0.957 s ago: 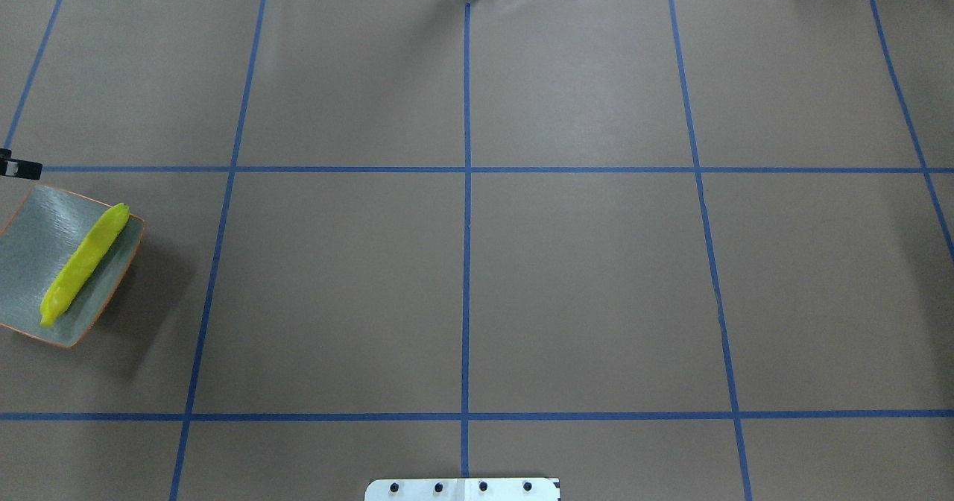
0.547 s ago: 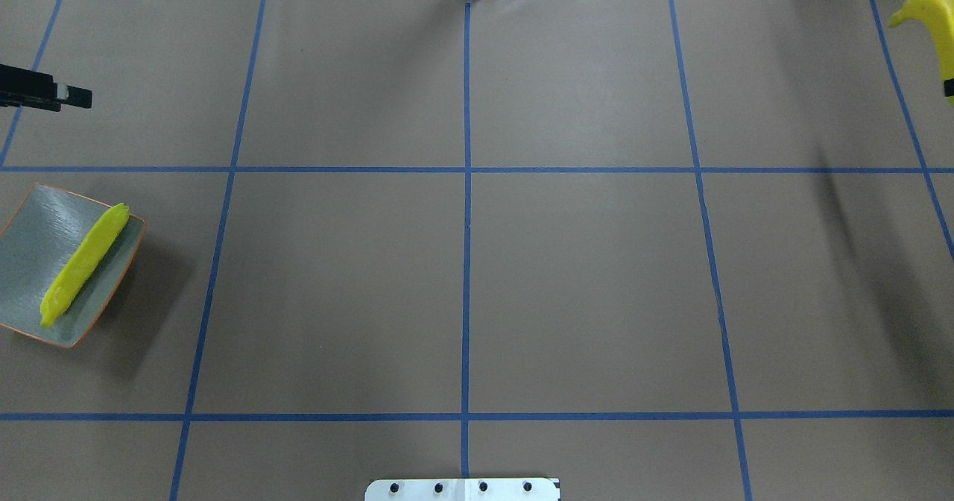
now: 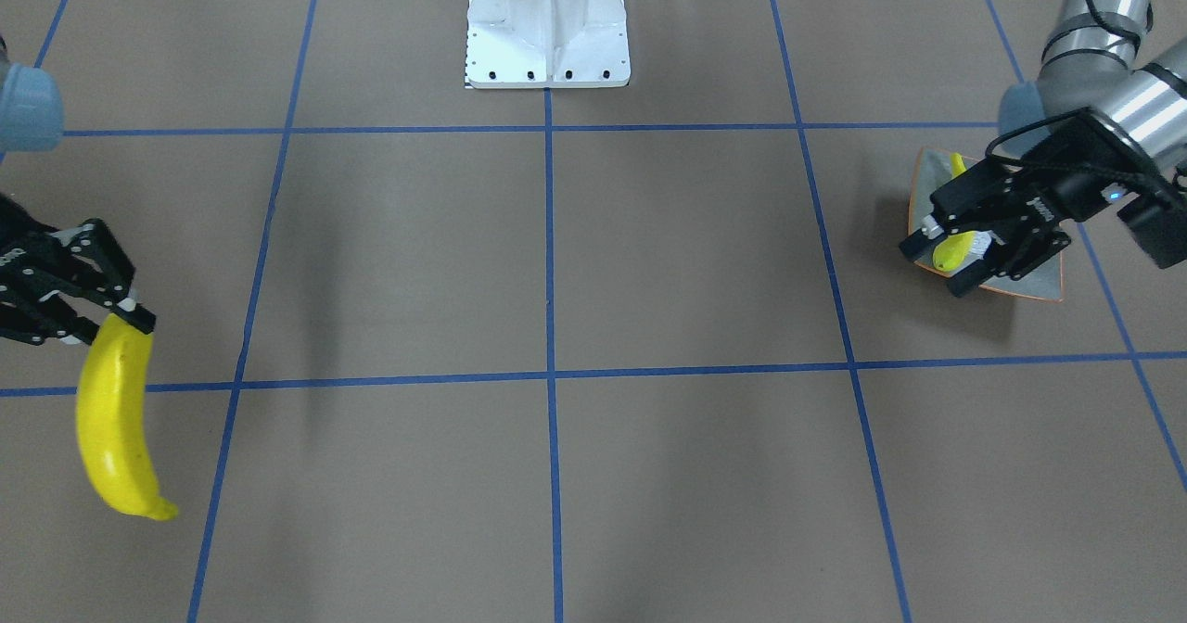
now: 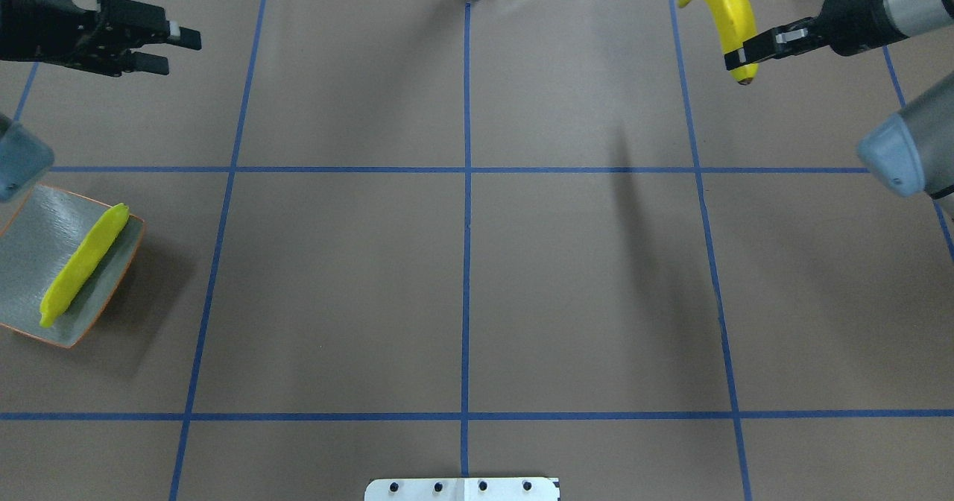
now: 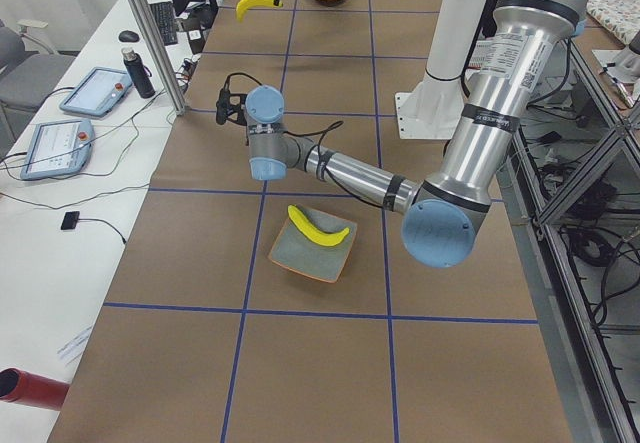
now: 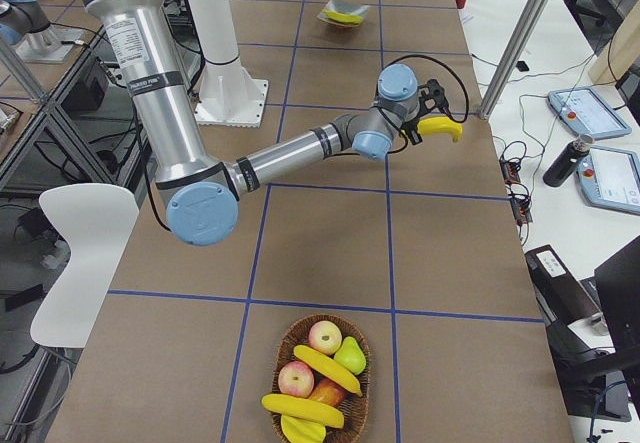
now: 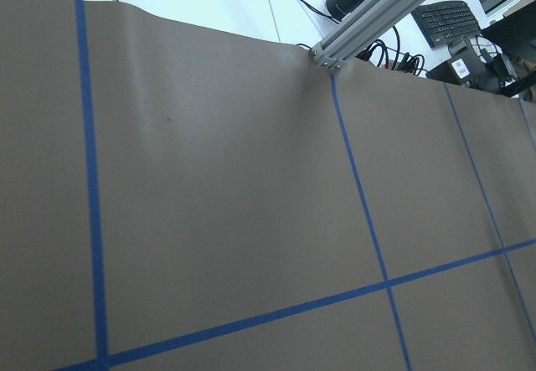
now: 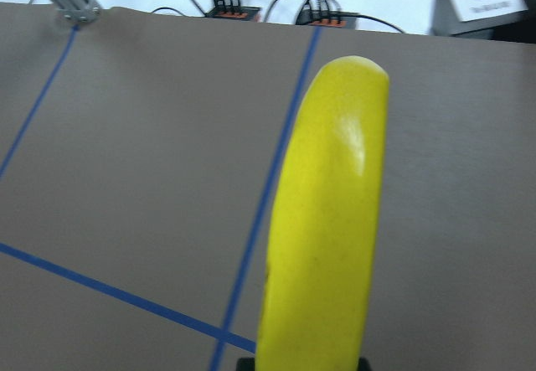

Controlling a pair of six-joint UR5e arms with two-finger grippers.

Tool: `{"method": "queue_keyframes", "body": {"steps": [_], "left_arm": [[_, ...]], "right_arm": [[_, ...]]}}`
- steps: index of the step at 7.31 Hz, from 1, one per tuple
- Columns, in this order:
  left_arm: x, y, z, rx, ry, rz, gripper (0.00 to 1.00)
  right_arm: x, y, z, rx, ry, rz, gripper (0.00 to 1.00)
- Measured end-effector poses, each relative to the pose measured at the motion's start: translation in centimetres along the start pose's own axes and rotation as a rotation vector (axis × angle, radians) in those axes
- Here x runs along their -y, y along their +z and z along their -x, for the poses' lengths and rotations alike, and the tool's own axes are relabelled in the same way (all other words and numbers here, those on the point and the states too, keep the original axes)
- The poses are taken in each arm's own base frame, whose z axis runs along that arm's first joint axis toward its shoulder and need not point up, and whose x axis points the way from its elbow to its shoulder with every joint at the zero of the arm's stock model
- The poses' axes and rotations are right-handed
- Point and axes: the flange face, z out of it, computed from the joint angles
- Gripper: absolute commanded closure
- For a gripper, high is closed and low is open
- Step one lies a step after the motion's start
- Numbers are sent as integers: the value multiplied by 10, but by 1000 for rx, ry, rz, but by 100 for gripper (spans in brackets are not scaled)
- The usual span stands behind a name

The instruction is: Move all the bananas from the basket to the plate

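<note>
Pointing lengthwise at the table's (image 4: 462,262) far edge, a banana (image 4: 724,16) is being pinched by the right gripper (image 4: 739,60); the left gripper (image 4: 175,50) is being held spread.

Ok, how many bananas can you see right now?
4. The plate banana lies on the plate. The held banana hangs from the right gripper. Two basket bananas sit in the basket among other fruit, which may hide more.

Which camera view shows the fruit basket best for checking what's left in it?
Exterior right. The basket sits nearest that camera, so its bananas, apples and pear read clearly. Exterior left shows it only tiny, at the far end. The overhead, front-facing and wrist views miss it entirely.
</note>
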Motion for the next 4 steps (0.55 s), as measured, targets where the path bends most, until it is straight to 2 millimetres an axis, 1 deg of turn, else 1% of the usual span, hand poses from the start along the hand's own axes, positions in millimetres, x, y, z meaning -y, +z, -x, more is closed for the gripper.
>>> {"method": "queue_keyframes", "body": {"steps": [1, 2, 3, 4], "left_arm": [[-15, 36, -46, -60, -128, -28, 0], [-35, 65, -82, -118, -238, -58, 0], [-51, 83, -104, -162, -325, -77, 0], [-58, 91, -117, -189, -390, -86, 0]], "right_arm": [[8, 20, 53, 26, 13, -34, 100], [7, 43, 109, 48, 19, -78, 100], [-2, 64, 159, 70, 14, -118, 100], [-14, 76, 197, 95, 8, -141, 100]]}}
